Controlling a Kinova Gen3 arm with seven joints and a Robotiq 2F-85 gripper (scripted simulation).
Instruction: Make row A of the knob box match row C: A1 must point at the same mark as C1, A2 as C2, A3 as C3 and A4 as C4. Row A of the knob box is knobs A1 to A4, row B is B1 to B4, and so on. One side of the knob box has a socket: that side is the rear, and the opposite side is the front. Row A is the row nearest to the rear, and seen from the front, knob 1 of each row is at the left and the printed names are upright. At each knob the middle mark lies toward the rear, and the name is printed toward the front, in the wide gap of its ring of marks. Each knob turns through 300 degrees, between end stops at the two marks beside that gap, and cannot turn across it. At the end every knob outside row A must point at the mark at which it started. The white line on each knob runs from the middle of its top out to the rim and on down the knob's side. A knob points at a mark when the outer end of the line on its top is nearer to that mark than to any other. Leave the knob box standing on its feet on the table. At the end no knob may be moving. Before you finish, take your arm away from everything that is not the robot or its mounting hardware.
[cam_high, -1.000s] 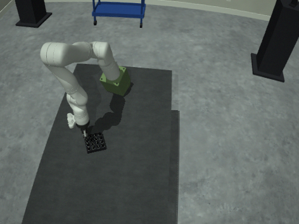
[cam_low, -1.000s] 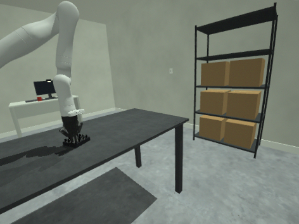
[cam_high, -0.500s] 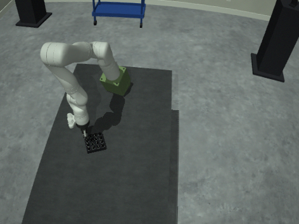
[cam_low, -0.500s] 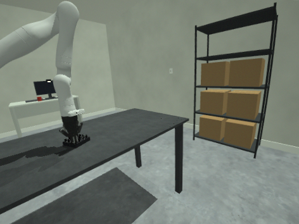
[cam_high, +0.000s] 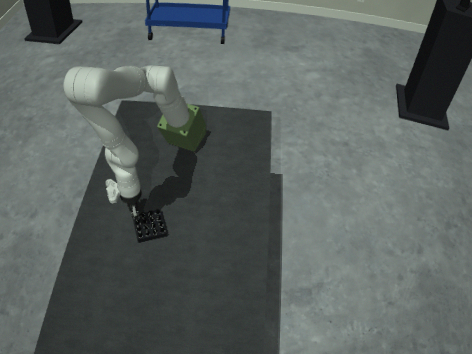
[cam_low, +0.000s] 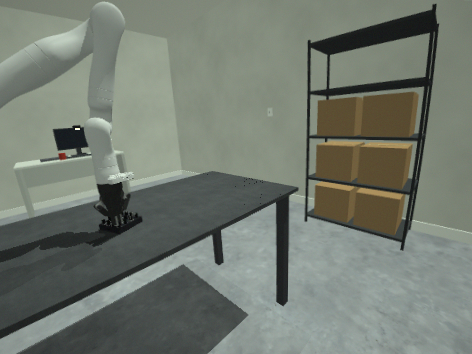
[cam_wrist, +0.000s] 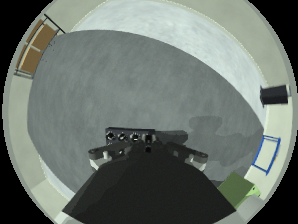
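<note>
The black knob box (cam_high: 151, 226) (cam_low: 120, 226) (cam_wrist: 129, 131) stands on the table. Its knobs stand in rows, with pale marks around them. In the wrist view three knobs show to the left of the fingers: one knob (cam_wrist: 110, 136), a second knob (cam_wrist: 122, 136) and a third knob (cam_wrist: 135, 136). My gripper (cam_high: 135, 213) (cam_low: 118, 221) (cam_wrist: 148, 139) points down at a corner of the box, its fingers close together on the corner knob. The fingers hide most of that knob and its white line. The printed names and the socket cannot be made out, so I cannot tell which knob it is.
The dark table (cam_high: 210, 280) (cam_low: 190, 200) (cam_wrist: 110, 80) carries the box. The green arm base (cam_high: 187, 134) (cam_wrist: 237, 189) stands beyond the box in the top view. The gripper body covers much of the box in the wrist view. The shelf, cart and desk stand away from the table.
</note>
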